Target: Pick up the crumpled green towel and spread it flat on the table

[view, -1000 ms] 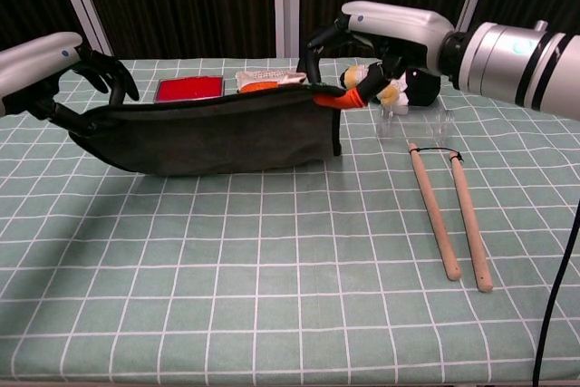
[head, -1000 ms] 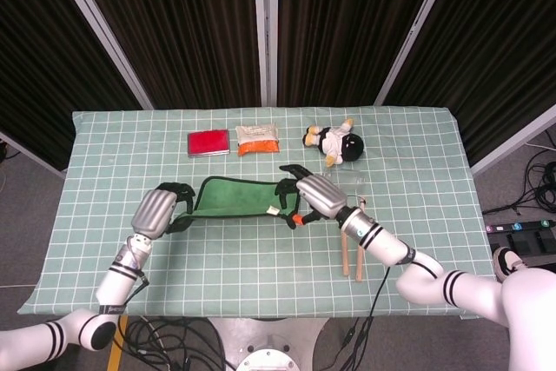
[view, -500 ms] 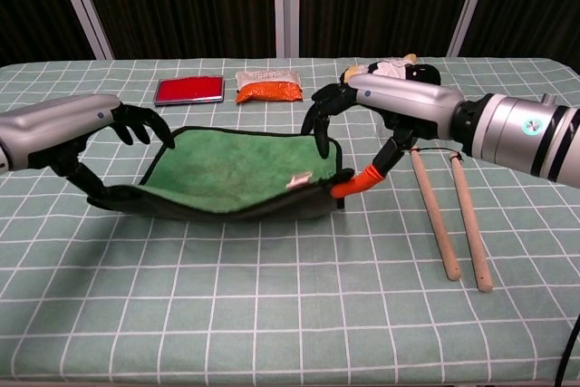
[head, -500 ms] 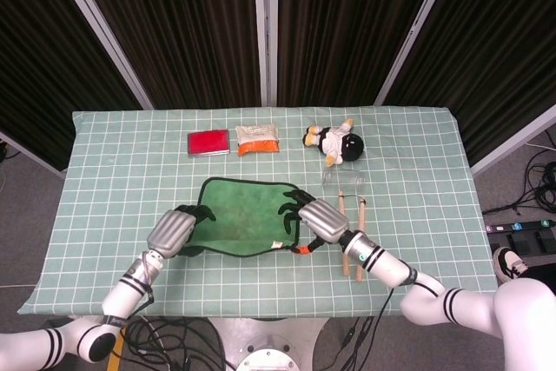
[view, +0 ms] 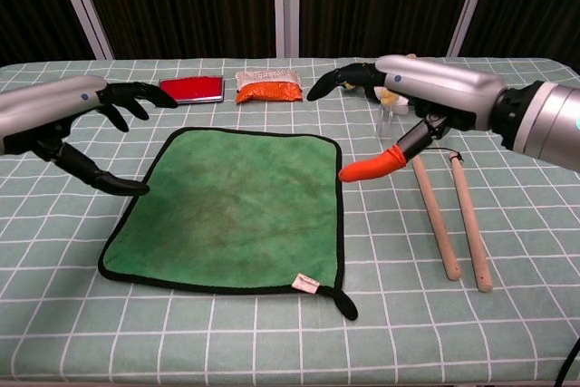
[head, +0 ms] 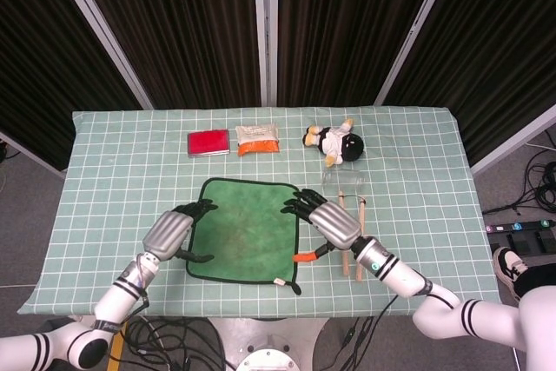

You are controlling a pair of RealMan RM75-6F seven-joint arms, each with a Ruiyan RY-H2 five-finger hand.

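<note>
head view: the green towel (head: 245, 230) lies flat on the surface (head: 417, 171), between the two hands. the left hand (head: 176, 234) sits by its left edge and the right hand (head: 323, 223) by its right edge. both are wide with nothing in them

chest view: the towel (view: 234, 208) looks soft, light and floppy, so it is best held by its corners. a small tag and loop stick out at the near right corner. the left hand (view: 77, 124) and right hand (view: 412, 101) hover just above it, fingers spread

a moment ago both hands held the towel's near edge up off the surface, sagging in the middle. now they have let go and it lies flat
</note>
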